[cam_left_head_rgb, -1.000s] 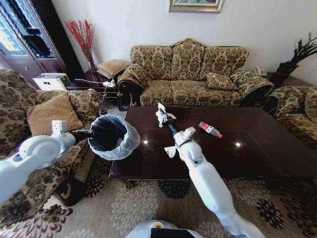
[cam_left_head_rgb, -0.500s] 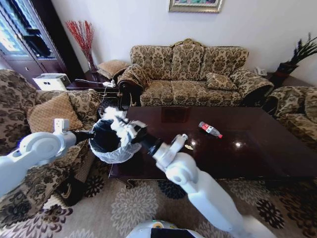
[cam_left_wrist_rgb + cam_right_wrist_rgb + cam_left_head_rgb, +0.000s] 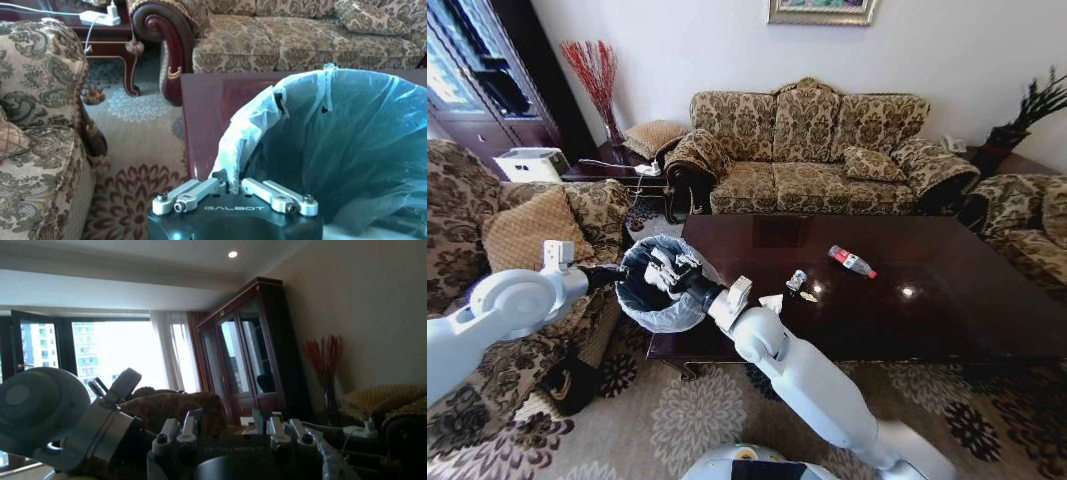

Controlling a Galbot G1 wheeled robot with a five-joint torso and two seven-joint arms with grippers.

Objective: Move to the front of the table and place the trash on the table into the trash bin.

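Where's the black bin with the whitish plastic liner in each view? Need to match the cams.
Head view: the round black trash bin with whitish plastic liner sits left of centre, off the dark wooden table's left end, with the right gripper over its mouth.
Left wrist view: liner covers the right half; left gripper clamps its rim.
Right wrist view: just a liner edge, bottom right.
Shared landmark: left arm.

Right claw (image 3: 667,268) over trash bin (image 3: 659,312); bottle (image 3: 851,262) on table (image 3: 947,310).
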